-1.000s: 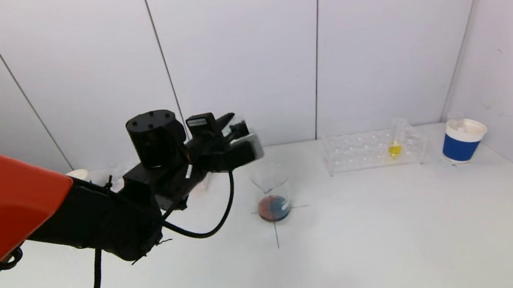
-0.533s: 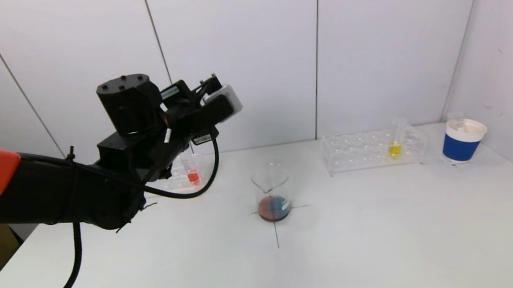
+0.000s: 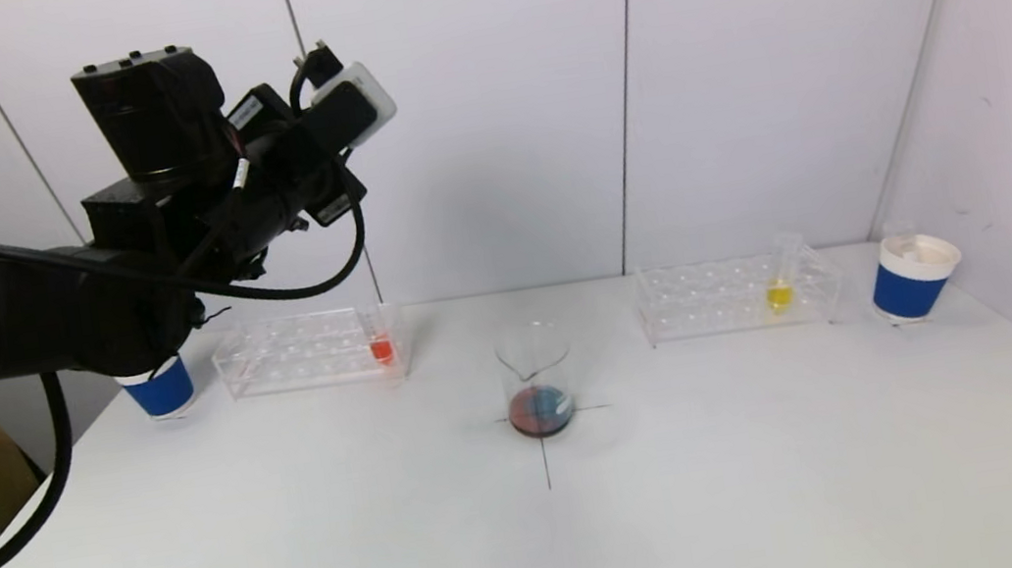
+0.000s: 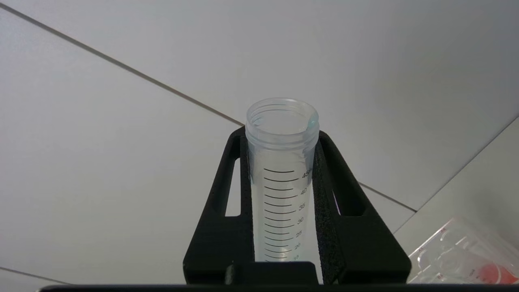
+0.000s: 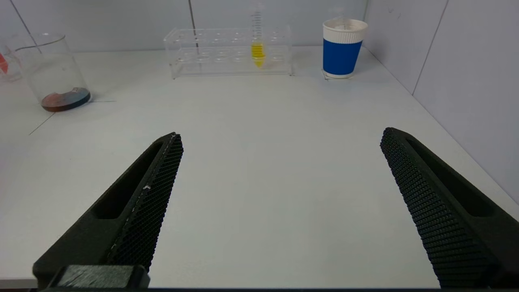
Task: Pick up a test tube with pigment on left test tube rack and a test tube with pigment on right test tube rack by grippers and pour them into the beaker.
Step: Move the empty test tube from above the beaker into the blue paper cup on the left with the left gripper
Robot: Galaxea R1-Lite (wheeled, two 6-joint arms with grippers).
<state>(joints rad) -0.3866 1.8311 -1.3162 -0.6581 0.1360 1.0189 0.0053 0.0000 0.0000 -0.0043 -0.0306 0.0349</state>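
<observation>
Gripping an emptied test tube [image 4: 281, 170] mouth-up in the left gripper [image 4: 281, 194] jaws, high over the desk's [image 3: 694, 495] far-left corner, near the left rack; right gripper [image 5: 279, 202] jaws gaping wide, empty.

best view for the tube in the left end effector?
Left wrist view: the empty graduated test tube sits clamped between the left end effector fingers, markings legible. Head view shows only the raised arm; right wrist view shows none of it.

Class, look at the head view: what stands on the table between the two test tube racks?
The beaker, holding dark pigment, stands between the left rack and right rack.
</observation>
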